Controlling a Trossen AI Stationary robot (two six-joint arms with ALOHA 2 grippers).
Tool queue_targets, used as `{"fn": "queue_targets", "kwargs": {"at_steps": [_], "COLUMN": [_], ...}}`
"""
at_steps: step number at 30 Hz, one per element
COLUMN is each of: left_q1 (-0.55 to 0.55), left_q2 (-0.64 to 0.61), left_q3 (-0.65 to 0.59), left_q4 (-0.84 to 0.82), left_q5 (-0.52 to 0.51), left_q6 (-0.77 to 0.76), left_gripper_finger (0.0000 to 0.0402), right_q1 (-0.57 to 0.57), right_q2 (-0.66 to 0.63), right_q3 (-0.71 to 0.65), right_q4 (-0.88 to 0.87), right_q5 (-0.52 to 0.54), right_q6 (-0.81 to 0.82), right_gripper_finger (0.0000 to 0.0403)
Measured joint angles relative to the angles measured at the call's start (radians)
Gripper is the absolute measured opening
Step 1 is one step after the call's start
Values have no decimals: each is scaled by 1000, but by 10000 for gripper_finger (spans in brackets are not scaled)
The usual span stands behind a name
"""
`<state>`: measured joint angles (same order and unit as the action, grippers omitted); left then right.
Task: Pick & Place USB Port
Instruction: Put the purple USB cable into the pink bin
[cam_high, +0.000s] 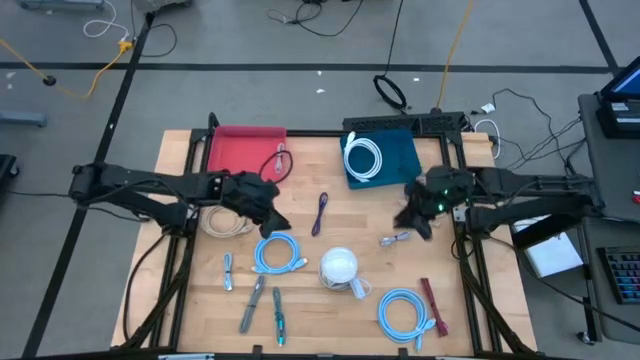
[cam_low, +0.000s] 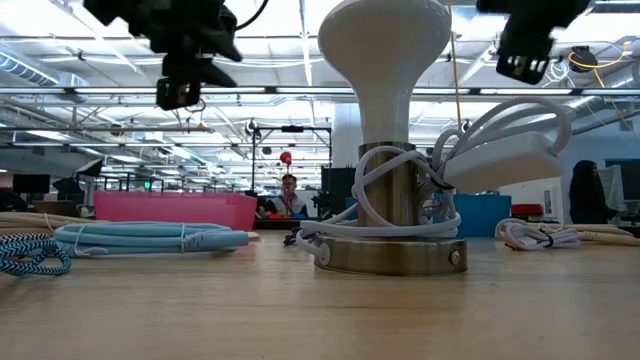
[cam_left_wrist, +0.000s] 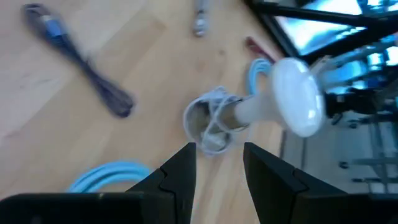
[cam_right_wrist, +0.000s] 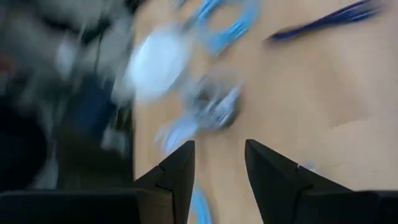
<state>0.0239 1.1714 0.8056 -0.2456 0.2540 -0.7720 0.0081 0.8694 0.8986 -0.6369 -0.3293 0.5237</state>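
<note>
Both arms hang above the wooden tabletop (cam_high: 200, 290) with nothing between their fingers. The left claw (cam_high: 272, 222) hovers well above the light-blue coiled cable (cam_high: 277, 254), its fingers parted, as its wrist view shows. The right claw (cam_high: 414, 218) is raised near the small grey bundled cable (cam_high: 396, 238), which lies flat on the wood between the lamp-shaped bulb stand (cam_high: 340, 268) and the blue tray (cam_high: 395, 160); its fingers are also spread and empty.

This looks like the approach stage, before any grasp. One white coiled cable (cam_high: 362, 158) already sits in the blue tray and a thin cable (cam_high: 281, 163) lies at the edge of the red tray (cam_high: 235, 150), so sorting seems partly done. The purple cable (cam_high: 321, 212), two short connectors (cam_high: 228, 270) and the red-handled piece (cam_high: 431, 305) remain on the tabletop.

The next move probably calls for the right claw to descend straight over the bundled cable, aligned across its narrow width, since it lies low and flat.
</note>
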Motion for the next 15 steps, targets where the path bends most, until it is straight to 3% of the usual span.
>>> {"fn": "queue_targets", "kwargs": {"at_steps": [3, 7, 11, 15], "left_q1": [-2, 3, 14, 27], "left_q2": [19, 20, 5, -1], "left_q3": [0, 0, 0, -1], "left_q4": [40, 35, 33, 27], "left_q5": [15, 15, 17, 20], "left_q6": [-1, 14, 13, 12], "left_gripper_finger": [136, 136, 136, 136], "right_q1": [124, 242, 263, 262], "right_q2": [43, 118, 201, 286], "right_q3": [0, -20, -58, -114], "right_q4": [-23, -4, 87, 61], "right_q5": [-10, 73, 215, 315], "right_q6": [-163, -387, -433, -543], "right_gripper_finger": [128, 118, 105, 97]}}
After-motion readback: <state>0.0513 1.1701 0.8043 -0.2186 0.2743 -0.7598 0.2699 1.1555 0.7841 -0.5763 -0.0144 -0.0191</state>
